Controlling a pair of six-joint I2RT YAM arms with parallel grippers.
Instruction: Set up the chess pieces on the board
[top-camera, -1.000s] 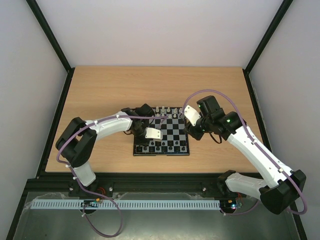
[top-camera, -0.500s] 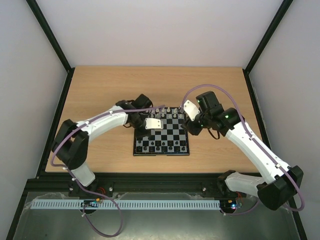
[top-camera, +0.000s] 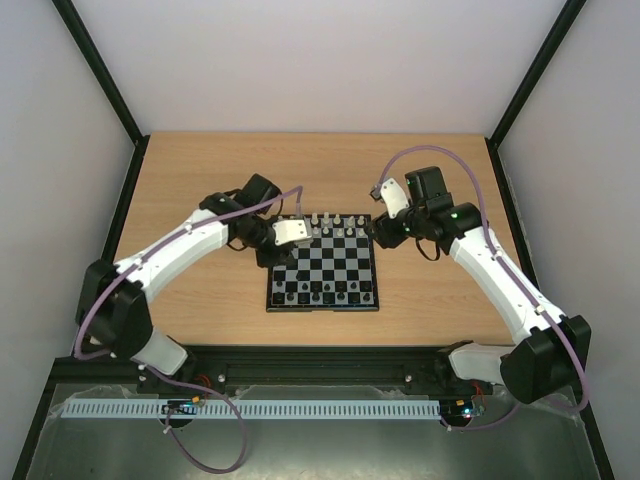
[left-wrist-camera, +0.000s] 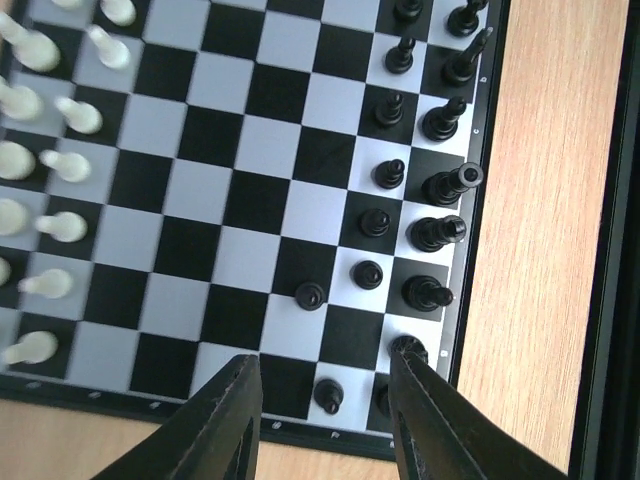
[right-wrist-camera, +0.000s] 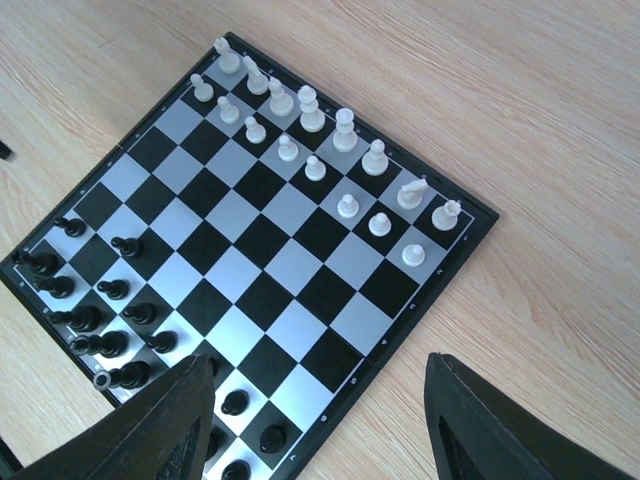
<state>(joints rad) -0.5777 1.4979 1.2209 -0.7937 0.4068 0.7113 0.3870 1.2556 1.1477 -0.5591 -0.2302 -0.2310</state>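
Note:
The board (top-camera: 335, 262) lies mid-table. White chess pieces (top-camera: 331, 224) fill its two far rows and black chess pieces (top-camera: 322, 292) its two near rows. One black pawn (left-wrist-camera: 310, 295) stands a square ahead of its row. My left gripper (top-camera: 277, 255) is open and empty, above the board's left edge; in the left wrist view (left-wrist-camera: 320, 372) its fingers straddle the squares near the black corner. My right gripper (top-camera: 378, 236) is open and empty by the board's right edge; in the right wrist view (right-wrist-camera: 318, 372) it hovers over that edge, with white pieces (right-wrist-camera: 345, 130) beyond and black pieces (right-wrist-camera: 100, 345) to the left.
The board sits on a wooden table (top-camera: 200, 180) with a black frame rail (top-camera: 112, 240) along the left side and another (top-camera: 512, 220) along the right. Pale walls stand behind and beside it. Both arms reach in from the near edge.
The right arm has drawn back off the board. The left gripper moved from the near-left squares up and left to the edge. The right gripper moved up and right, past the right edge.

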